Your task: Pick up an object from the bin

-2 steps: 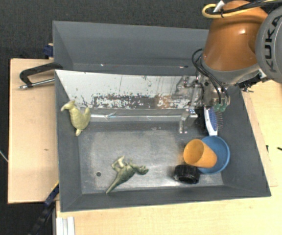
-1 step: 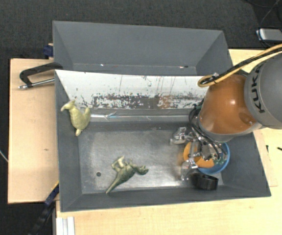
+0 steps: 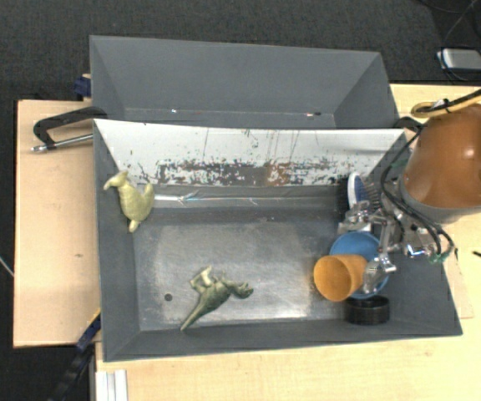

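My gripper [image 3: 372,245] is low at the bin's right end and stands open. One metal finger [image 3: 358,220] is behind a blue round cup [image 3: 351,247] and the other [image 3: 381,268] is in front of it, at the cup's right side. An orange cup [image 3: 335,277] lies on its side against the blue one, mouth toward the front left. A black round cap [image 3: 367,310] sits just in front of the gripper near the front wall. A blue and white thing [image 3: 353,190] leans at the back right, partly hidden by the arm.
A yellow toy dinosaur [image 3: 130,200] lies in the back left corner. A green toy dinosaur [image 3: 212,293] lies on the floor at the front, left of the middle. The arm's orange cover hangs over the bin's right rim.
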`<state>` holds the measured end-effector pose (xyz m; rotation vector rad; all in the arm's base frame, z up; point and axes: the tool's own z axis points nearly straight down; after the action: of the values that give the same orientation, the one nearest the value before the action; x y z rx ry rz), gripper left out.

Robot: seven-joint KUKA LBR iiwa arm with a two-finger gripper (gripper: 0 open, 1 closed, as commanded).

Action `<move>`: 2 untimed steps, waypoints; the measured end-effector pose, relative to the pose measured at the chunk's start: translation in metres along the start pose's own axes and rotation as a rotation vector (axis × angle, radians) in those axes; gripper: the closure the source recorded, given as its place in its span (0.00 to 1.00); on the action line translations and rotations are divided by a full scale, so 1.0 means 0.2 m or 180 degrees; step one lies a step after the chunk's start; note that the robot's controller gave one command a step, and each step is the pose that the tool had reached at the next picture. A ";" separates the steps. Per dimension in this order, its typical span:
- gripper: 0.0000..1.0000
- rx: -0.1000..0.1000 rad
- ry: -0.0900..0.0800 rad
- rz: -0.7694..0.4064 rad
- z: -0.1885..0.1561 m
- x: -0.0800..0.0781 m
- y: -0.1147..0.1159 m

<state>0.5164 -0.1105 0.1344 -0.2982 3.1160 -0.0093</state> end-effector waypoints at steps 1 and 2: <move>0.00 -0.0012 -0.0033 -0.0552 0.29 -0.02 0.05; 1.00 -0.0013 -0.0026 -0.0550 0.29 -0.01 0.05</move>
<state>0.5176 -0.0997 0.0755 -0.5649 3.0716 -0.0033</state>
